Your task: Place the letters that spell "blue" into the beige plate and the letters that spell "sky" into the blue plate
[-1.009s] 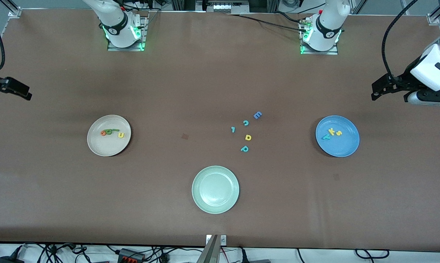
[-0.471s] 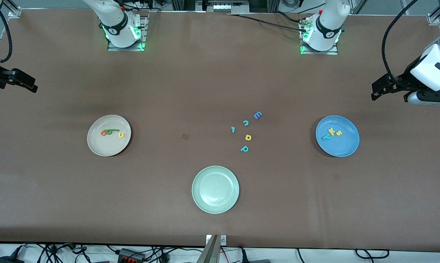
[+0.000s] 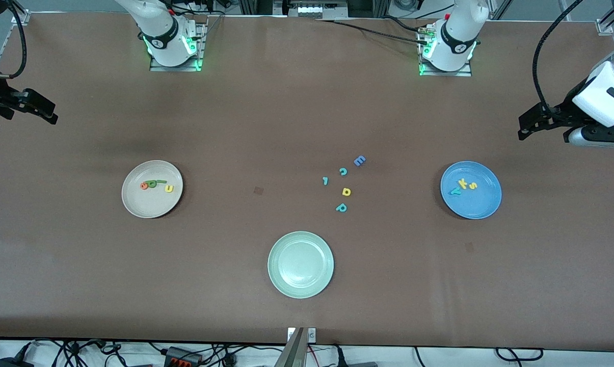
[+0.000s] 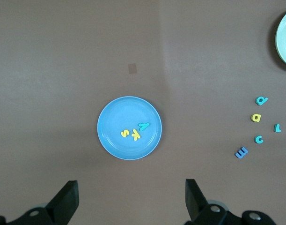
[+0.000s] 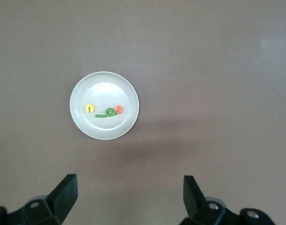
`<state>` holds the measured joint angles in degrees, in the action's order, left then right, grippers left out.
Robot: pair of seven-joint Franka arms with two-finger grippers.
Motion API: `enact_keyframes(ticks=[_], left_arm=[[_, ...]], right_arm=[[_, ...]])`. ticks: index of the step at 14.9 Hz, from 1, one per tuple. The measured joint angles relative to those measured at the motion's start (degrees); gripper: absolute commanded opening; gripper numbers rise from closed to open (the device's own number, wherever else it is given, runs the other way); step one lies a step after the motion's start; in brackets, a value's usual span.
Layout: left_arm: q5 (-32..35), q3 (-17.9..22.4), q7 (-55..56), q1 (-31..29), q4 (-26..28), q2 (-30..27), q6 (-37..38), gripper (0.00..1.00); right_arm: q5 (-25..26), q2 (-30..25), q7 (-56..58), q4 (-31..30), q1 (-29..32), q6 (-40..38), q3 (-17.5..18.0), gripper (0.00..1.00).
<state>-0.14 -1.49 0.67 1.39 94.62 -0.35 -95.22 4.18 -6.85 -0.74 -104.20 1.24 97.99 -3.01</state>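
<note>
While both arms hang back at the table's ends, everything the job asks for looks sorted. Biggest first: the right gripper [image 3: 29, 104] hovers over the bare cloth at the right arm's end, fingers spread wide and empty; the left gripper [image 3: 533, 125] hovers over the left arm's end, jaws likewise apart with nothing between them.

On to the plates. The beige plate [image 3: 138, 204], toward the right arm's end, carries the letters that spell "blue" [image 3: 156, 184]: orange e, light green b, dark green bar and yellow u, bunched close together. The blue plate [image 3: 482, 206], toward the left arm's end, carries the letters that spell "sky" [image 3: 463, 186]: teal y, yellow k, yellow s, touching or nearly so. The pale green plate [image 3: 300, 264], nearest the front camera, has nothing in it.

Between the plates lie the leftovers [image 3: 345, 183]: a blue E, some teal letters and a yellow one, loose on the cloth.

These foam letters look featherlight, soft and thin; I'd pinch one across its narrow edges, gently, since it could skid or flip.
</note>
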Motion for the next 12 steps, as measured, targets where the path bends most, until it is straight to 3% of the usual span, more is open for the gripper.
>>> enact_keyframes(ticks=[12], left_arm=[[0.00, -0.01, 0.00, 0.01, 0.00, 0.00, 0.00, 1.00]], right_arm=[[0.00, 0.42, 0.71, 0.38, -0.41, 0.69, 0.01, 1.00]])
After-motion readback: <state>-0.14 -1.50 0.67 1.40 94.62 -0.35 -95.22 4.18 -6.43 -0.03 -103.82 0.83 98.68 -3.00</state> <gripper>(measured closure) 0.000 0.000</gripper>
